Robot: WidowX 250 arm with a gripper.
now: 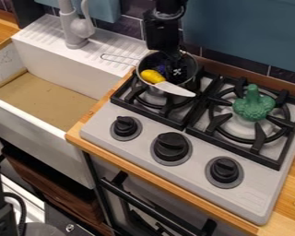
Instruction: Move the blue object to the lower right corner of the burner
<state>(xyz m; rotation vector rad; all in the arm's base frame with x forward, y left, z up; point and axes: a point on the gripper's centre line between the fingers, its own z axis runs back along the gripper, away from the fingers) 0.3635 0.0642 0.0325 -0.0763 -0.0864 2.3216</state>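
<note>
With the clock's 12 at the top of the camera view, the gripper [171,64] hung down from 12 o'clock into the metal pot [191,76]. I could not tell if it was open or closed. The blue object [164,69] seemed to be the dark blue shape inside this pot, partly hidden by the gripper; its exact form was not clear.

The pot stood on the burner toward 11 o'clock of the stove [261,182], and its wire handle [116,58] pointed to 9 o'clock. A toy knife [174,88] lay on the pot, the yellow handle toward 10 o'clock and the white blade toward 4 o'clock. On the burner toward 1 o'clock of the stove was a green toy broccoli [253,105]. The white sink [42,136] was on the 9 o'clock side.
</note>
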